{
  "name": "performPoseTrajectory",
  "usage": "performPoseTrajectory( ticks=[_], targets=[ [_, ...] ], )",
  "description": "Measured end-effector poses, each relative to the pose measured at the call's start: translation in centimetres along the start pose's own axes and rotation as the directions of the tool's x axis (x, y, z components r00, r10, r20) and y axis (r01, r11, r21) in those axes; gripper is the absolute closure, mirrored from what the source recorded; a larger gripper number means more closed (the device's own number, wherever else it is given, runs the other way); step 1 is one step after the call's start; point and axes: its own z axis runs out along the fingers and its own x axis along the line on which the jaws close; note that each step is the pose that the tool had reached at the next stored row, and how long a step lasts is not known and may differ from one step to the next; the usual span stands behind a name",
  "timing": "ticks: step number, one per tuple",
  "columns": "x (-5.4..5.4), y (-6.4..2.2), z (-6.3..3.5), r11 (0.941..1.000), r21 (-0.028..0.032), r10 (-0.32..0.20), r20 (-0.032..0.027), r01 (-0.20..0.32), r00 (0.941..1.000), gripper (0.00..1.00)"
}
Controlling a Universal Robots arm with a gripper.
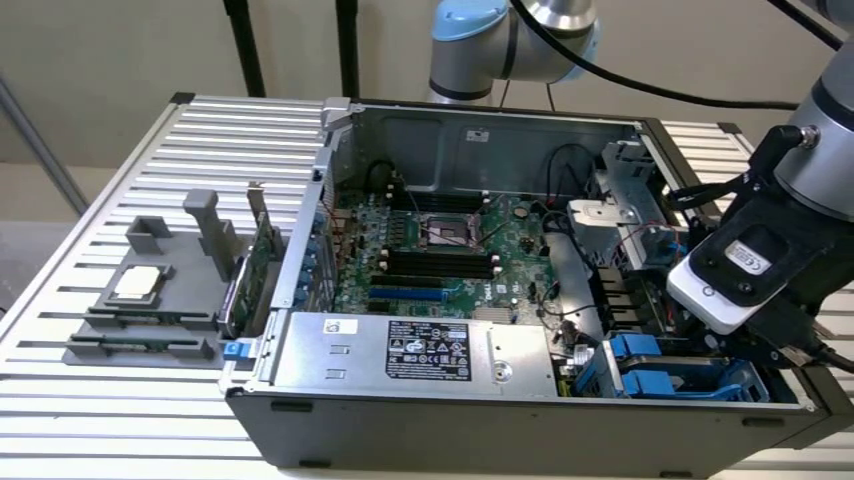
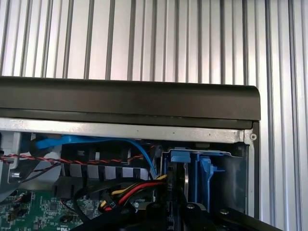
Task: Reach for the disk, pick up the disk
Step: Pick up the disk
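One pincer (image 1: 761, 345): down inside the black computer case (image 1: 534, 420), fingers nearly closed.
Disk: silver-grey drive in blue plastic rails (image 2: 190, 180), right beneath the pincer.

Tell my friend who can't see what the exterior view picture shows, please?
A robot arm's gripper reaches down into the exterior view's right corner of an open computer case, right by the blue plastic rails of the disk. Inside lie a green motherboard and a silver power-supply box. The case sits on a ribbed metal table.
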Motion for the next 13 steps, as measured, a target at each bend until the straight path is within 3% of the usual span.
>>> performPoseTrajectory(
  ticks=[6,13],
  targets=[
    [0.0,0.03,-0.30,1.0000,0.0001,0.000,-0.0003,0.000,1.0000,0.68],
    [0.1,0.28,-2.95,1.0000,0.0001,0.000,0.0000,0.000,1.0000,0.68]
  ],
)
